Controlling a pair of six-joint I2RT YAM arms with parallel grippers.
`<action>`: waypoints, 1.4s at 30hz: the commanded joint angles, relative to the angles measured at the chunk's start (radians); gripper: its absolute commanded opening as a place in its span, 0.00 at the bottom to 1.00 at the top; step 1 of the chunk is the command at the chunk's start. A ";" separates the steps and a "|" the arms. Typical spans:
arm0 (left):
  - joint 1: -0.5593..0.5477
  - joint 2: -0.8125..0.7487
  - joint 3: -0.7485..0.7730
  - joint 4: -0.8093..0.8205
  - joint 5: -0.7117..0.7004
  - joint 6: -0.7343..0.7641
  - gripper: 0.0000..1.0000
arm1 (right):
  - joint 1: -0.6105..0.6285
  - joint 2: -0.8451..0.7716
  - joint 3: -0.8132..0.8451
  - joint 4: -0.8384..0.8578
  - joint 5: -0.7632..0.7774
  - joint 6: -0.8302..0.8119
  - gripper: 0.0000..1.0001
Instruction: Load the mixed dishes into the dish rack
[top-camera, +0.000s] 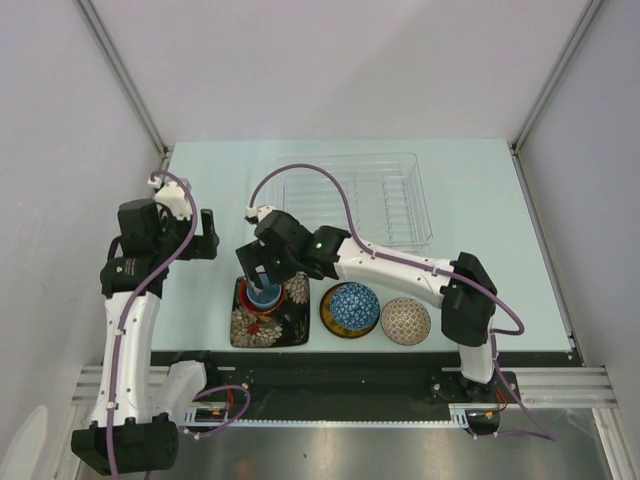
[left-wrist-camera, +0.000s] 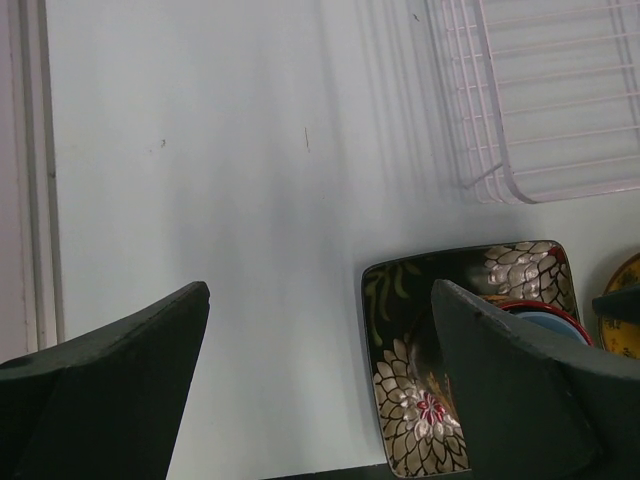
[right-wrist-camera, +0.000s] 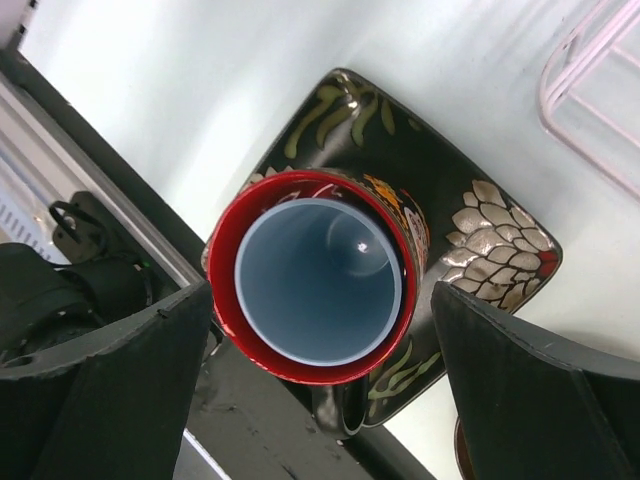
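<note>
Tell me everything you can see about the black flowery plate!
The black flowery plate is square with rounded corners and a slightly raised rim. It is shiny like glazed china and painted with silvery-gold flowers and green leaves. It lies flat on the pale table near the front edge, left of the blue bowl. A red-lined mug stands on it, with a pale blue cup inside. The open right gripper hangs above.

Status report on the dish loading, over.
Left pincer open. Right pincer open over pale blue cup, nested in mug on black plate. Dish rack unloaded. Nothing in the way.
</note>
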 joint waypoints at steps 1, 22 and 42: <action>0.021 0.011 -0.015 0.059 0.048 -0.006 0.98 | 0.000 0.019 0.003 -0.012 0.001 0.001 0.95; 0.029 0.070 -0.104 0.175 0.011 0.002 0.97 | 0.031 0.079 -0.006 -0.001 -0.023 0.021 0.88; 0.031 0.057 -0.173 0.217 -0.005 0.020 0.96 | 0.069 0.072 0.121 -0.131 0.179 -0.055 0.91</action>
